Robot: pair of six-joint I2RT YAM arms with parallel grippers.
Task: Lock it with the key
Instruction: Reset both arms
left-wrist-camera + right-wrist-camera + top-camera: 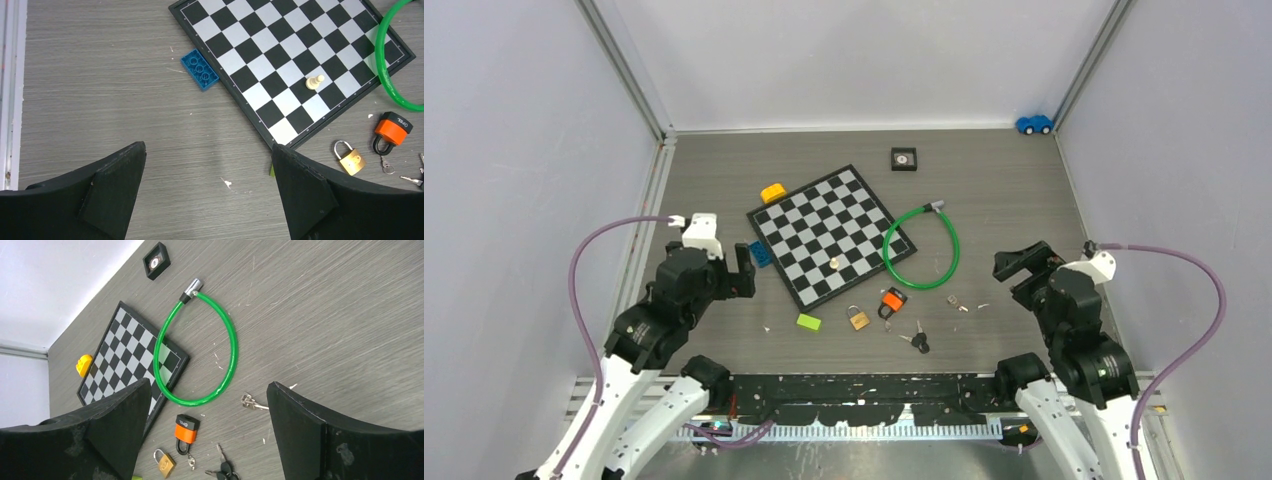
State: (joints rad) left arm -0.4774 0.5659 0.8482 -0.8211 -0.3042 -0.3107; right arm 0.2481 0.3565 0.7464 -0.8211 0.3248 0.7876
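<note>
Both arms are at the near edge, neither touching anything.

- Left gripper (742, 270): fingers spread wide, nothing between them, hanging over bare tabletop (714, 170) at 9 o'clock of the chessboard (832, 235).
- Right gripper (1022, 262): also spread wide and empty, at 3 o'clock of the board, well apart from the locks.

Count, top view:
- 2 padlocks. The orange padlock (892, 301) is at 5 o'clock of the board centre, just off its edge. The brass padlock (858, 319) is just beside it at 8 o'clock.
- 3 key clusters; can't read the number of keys in each. The black-headed keys (917, 341) are at 5 o'clock of the orange padlock. The small key (386, 165) lies right by that lock's shackle. The loose silver keys (957, 303) are at its 3 o'clock.
- 1 green cable lock (921, 245), a loop lying partly on the board's 3 o'clock corner.
- 1 white pawn (834, 263), standing on the board.
- 3 bricks: the yellow brick (773, 192), the blue brick (760, 252) and the green brick (809, 322), the first two just off the board's left side, the green one just off its near corner.
- 1 black box (904, 159) at 1 o'clock of the board.
- 1 blue toy car (1034, 124) in the far right corner.

Can't tell whether either shackle is latched.
</note>
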